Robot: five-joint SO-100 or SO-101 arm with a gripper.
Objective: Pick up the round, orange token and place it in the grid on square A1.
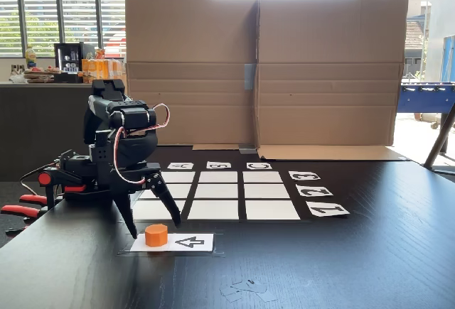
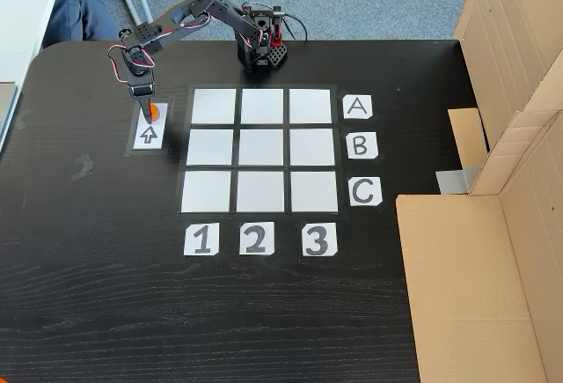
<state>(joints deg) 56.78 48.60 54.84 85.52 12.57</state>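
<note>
The orange token (image 1: pixel 156 235) (image 2: pixel 152 113) stands on the end of a white card with a black arrow (image 1: pixel 186 242) (image 2: pixel 149 135), off the side of the grid (image 1: pixel 217 191) (image 2: pixel 262 147). My gripper (image 1: pixel 153 227) (image 2: pixel 146 104) hangs low over the token and is open, one finger on each side of it, not closed on it. From above, the gripper head covers part of the token. Square A1 (image 1: pixel 150 210) (image 2: pixel 214 106) is the corner cell nearest the token, bare and white, partly behind my fingers in the low fixed view.
Letter cards A, B, C (image 2: pixel 356 106) and number cards 1, 2, 3 (image 2: pixel 201 239) edge the grid. A tall cardboard wall (image 1: pixel 263 67) (image 2: pixel 519 136) stands past the table's far side. The arm's base (image 2: pixel 262 48) is clamped at the table edge.
</note>
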